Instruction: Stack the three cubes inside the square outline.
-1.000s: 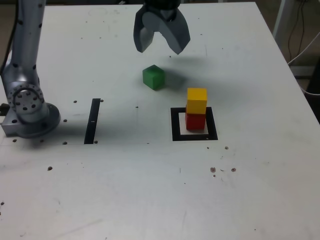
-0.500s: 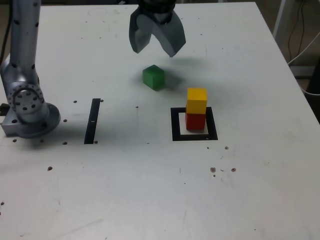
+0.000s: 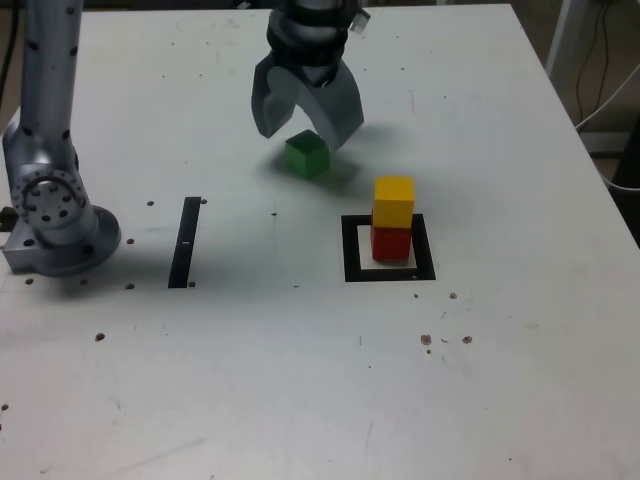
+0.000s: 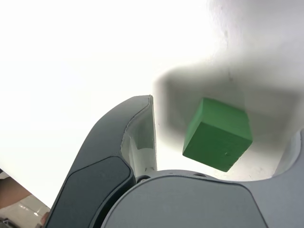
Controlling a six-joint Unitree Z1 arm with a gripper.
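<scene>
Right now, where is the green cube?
In the exterior view the green cube sits on the table, up and left of the square outline, directly under the open gripper; the wrist view shows it between the jaws.

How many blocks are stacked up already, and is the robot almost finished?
Two are done: the yellow cube sits on the red cube inside the square outline. Right now the open gripper hangs just above the green cube, which sits on the table, not grabbed yet. Left to do: grip it, carry it over and set it on the yellow one.
</scene>
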